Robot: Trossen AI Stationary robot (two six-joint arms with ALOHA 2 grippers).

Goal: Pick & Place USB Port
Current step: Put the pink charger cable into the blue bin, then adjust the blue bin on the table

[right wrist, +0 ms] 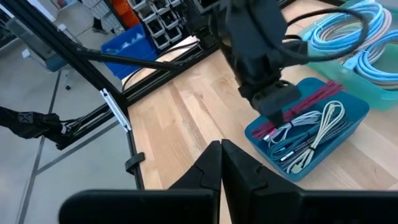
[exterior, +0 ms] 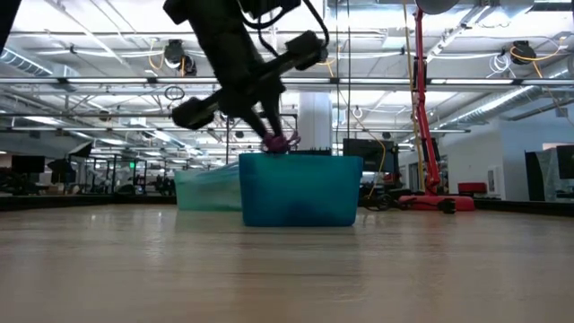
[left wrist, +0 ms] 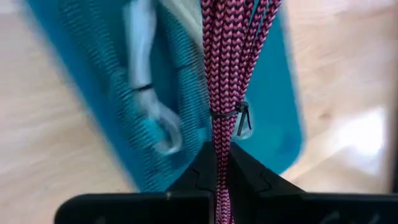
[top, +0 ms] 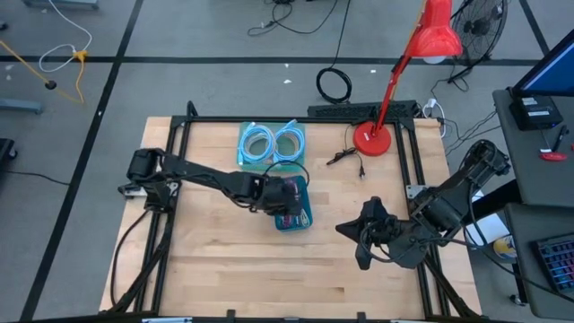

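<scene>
Gripping a braided pink cable bundle (left wrist: 229,74), the left claw (left wrist: 222,163) hangs above the blue bin (top: 300,213).

Blue bin (left wrist: 81,74) blurred — pink cable (left wrist: 231,68) cut off.

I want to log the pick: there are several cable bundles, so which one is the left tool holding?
The pink braided cable, shut in the left tool over the blue bin; the white cables lie loose inside.

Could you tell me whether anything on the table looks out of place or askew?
Nothing stands out. The left gripper holds a bundled pink braided cable over the blue bin, the other cables lie inside it, and the right gripper waits shut nearby.
</scene>
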